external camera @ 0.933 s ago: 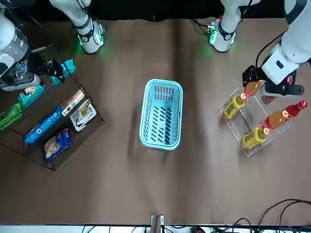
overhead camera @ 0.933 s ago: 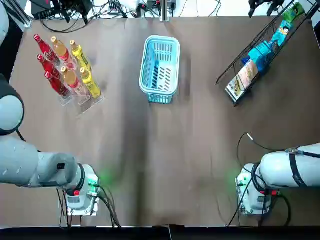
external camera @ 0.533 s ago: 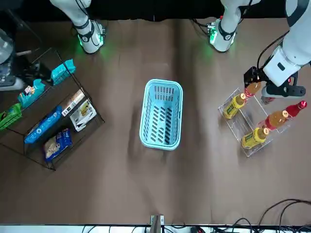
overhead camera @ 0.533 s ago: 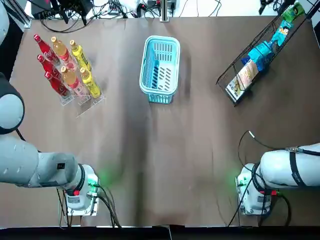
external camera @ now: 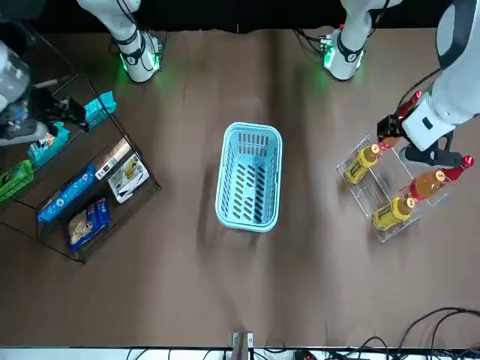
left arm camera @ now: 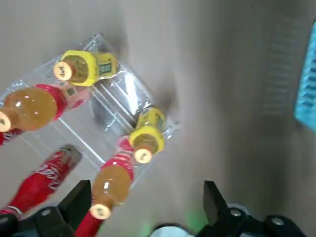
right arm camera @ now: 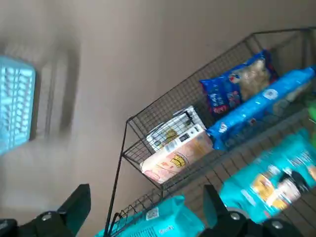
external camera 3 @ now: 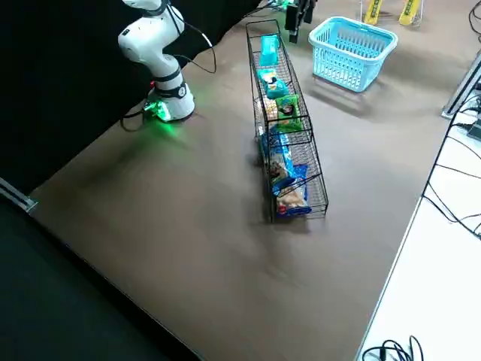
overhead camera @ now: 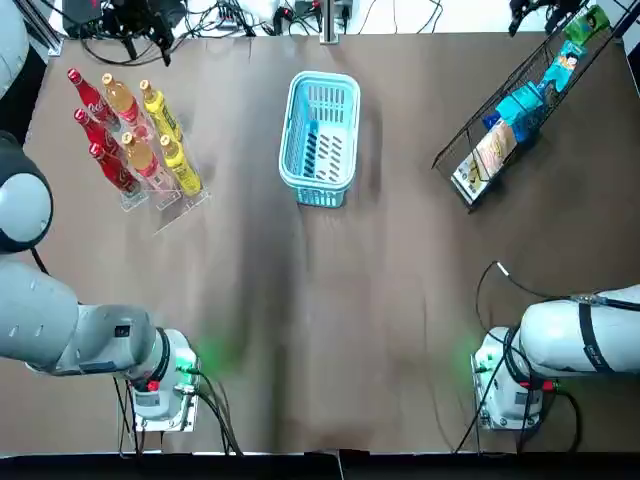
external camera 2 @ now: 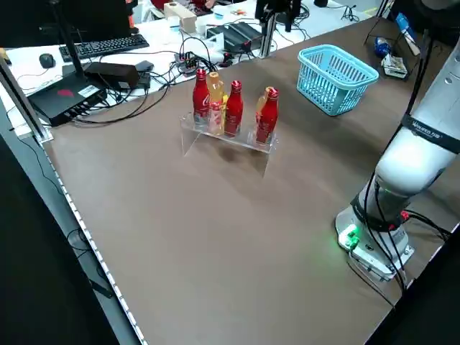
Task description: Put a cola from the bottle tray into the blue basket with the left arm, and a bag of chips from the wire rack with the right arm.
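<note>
Three red cola bottles (overhead camera: 98,130) stand in the clear bottle tray (overhead camera: 160,205) at the far left, beside orange (overhead camera: 138,152) and yellow (overhead camera: 180,165) bottles. My left gripper (left arm camera: 145,207) hovers open above the tray, and a cola (left arm camera: 39,180) lies under one finger (left arm camera: 79,197). The front view shows that gripper (external camera: 411,142) over the tray's bottles. The blue basket (overhead camera: 320,135) sits empty at the centre back. The wire rack (overhead camera: 520,100) at the far right holds blue (right arm camera: 232,89) and teal (right arm camera: 276,182) chip bags. My right gripper (right arm camera: 145,207) hangs open above the rack, holding nothing.
A white and orange packet (right arm camera: 175,148) lies at the rack's low end. Cables and boxes (external camera 2: 108,65) sit beyond the table's far edge. Both arm bases (overhead camera: 160,385) stand at the near edge. Bare brown tabletop (overhead camera: 330,300) stretches between the bases and the basket.
In the front view, my left gripper has shifted a little over the bottle tray, away from the bases. My right gripper has moved slightly above the rack. Bottles, bags and basket stay put.
</note>
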`<move>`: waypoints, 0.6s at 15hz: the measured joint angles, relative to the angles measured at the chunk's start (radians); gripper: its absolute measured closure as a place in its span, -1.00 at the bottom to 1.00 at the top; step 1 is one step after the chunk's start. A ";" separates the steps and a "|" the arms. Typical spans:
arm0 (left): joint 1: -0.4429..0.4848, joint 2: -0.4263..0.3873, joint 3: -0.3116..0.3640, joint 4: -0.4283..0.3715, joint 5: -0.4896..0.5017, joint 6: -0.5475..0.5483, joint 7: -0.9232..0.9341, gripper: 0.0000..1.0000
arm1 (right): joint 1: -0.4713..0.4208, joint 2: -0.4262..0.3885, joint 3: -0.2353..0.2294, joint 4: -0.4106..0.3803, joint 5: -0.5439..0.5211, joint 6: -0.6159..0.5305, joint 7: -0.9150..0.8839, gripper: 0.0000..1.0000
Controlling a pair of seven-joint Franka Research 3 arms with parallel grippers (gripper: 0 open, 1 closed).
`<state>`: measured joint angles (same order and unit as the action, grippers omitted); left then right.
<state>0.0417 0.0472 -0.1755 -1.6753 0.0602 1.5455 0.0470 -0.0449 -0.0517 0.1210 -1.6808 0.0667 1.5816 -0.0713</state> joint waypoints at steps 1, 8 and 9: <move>0.001 -0.001 0.015 -0.017 0.005 0.000 0.045 -1.00 | 0.000 0.011 -0.001 -0.001 -0.001 0.001 -0.043 -1.00; 0.104 -0.036 0.079 -0.082 0.008 0.003 0.327 -1.00 | -0.014 0.033 -0.012 0.001 -0.128 0.004 -0.402 -1.00; 0.129 -0.041 0.080 -0.093 0.008 0.008 0.369 -0.98 | -0.007 0.033 -0.010 0.000 -0.183 0.002 -0.455 -1.00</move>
<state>0.1710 0.0064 -0.0959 -1.7684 0.0686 1.5531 0.4159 -0.0514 -0.0185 0.1106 -1.6809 -0.1161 1.5833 -0.5266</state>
